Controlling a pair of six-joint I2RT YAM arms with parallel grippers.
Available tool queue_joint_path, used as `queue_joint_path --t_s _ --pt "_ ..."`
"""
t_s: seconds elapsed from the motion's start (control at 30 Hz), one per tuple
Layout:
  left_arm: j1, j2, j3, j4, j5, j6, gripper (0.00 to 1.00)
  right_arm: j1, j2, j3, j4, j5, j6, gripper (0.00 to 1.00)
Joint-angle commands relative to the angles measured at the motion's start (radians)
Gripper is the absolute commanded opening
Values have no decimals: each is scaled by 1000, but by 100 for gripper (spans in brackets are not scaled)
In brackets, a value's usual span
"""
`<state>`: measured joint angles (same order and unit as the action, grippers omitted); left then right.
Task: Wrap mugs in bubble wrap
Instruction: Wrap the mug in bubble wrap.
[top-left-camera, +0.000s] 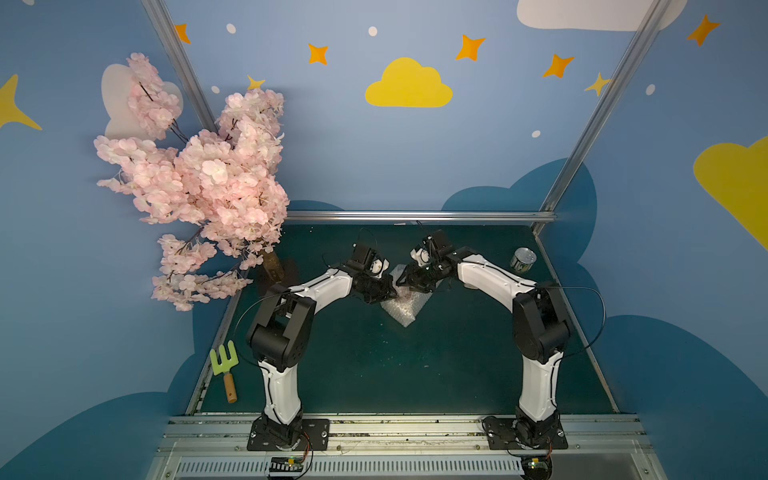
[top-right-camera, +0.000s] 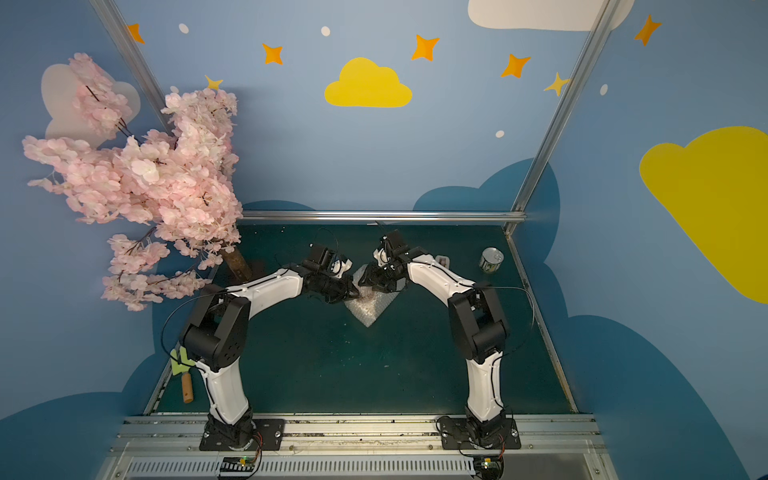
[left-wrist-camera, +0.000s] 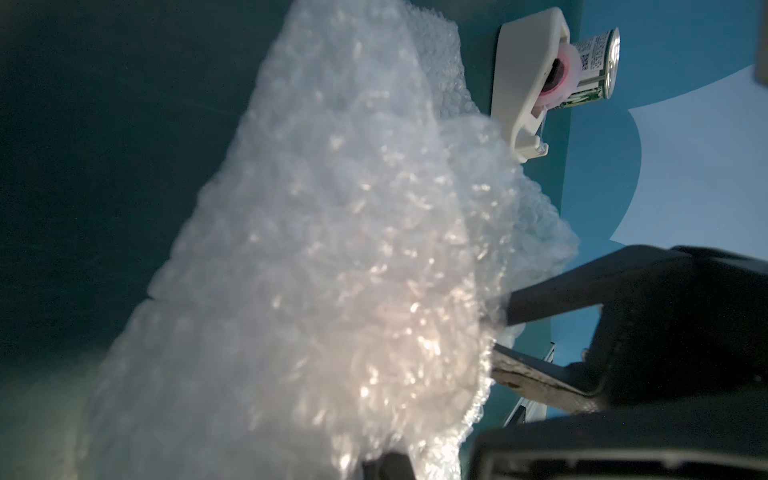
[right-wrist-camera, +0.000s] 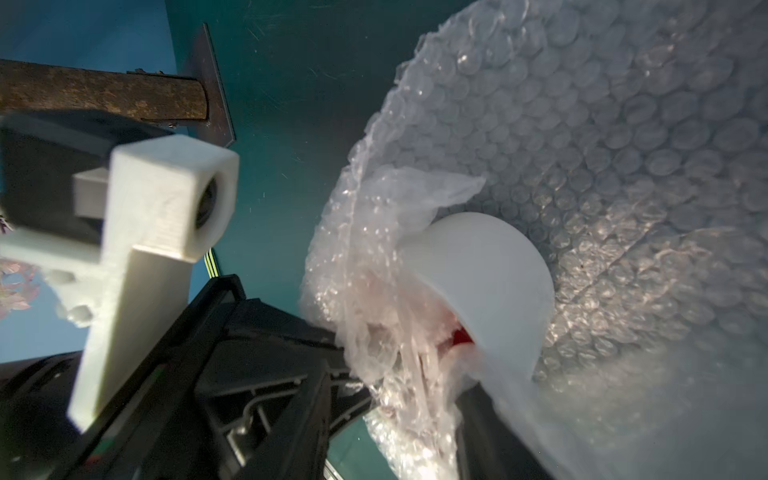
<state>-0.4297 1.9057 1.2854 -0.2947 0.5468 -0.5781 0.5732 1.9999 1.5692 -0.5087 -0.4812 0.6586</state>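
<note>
1. In a top view, my left gripper (top-left-camera: 392, 293) and right gripper (top-left-camera: 402, 280) meet over the bubble wrap (top-left-camera: 402, 311) at mid-table.
2. Left wrist: the wrap hides the mug, and my right fingers (left-wrist-camera: 552, 297) seem to pinch the wrap's edge.
3. Right wrist: the mug (right-wrist-camera: 490, 282) lies sideways on the wrap. My left jaws seem pressed together on bunched wrap at its mouth, probably to tuck it in.

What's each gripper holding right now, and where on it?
Left gripper is shut on the bubble wrap, pinching the bunched edge at the mug's mouth. Right gripper seems to be pinching the bunched wrap there too.
</note>
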Motion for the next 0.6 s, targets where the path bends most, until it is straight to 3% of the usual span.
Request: queue_joint_path --t_s 0.0,0.17,0.33,0.4,0.47,0.57 --pt "-21 47 -1 -61 16 36 3 22 34 24 -14 -7 -8 48" --pt "-33 58 14 -74 18 56 3 39 68 31 -53 16 -20 43" --pt "-38 59 17 -91 13 70 3 42 79 32 -61 55 -25 8" --pt "-35 43 14 -88 4 66 5 43 83 40 -82 64 -39 2" --pt "-31 17 11 -83 -5 58 25 44 89 43 -108 78 -50 0" --pt "-18 -51 -15 -54 -19 42 39 45 89 33 -127 102 -56 0"
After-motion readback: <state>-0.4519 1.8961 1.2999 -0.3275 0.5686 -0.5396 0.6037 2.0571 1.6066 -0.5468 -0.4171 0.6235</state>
